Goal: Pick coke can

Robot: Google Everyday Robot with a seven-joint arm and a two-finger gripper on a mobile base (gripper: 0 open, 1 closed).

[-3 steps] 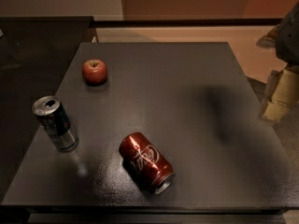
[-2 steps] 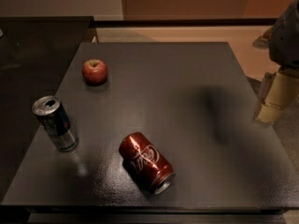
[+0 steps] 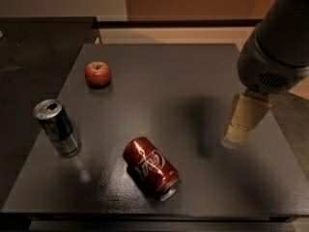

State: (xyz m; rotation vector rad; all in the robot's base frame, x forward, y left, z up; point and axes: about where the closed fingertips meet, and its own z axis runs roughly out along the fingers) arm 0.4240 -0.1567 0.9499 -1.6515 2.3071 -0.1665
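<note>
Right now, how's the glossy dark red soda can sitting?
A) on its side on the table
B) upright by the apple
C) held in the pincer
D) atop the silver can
A: the glossy dark red soda can lies on its side on the dark table, with the pincer hanging apart from it over the table's right part.

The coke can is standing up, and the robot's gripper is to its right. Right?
No. The camera view shows the coke can lying on its side on the table, not standing. The gripper does hang to its right, above the table.
</note>
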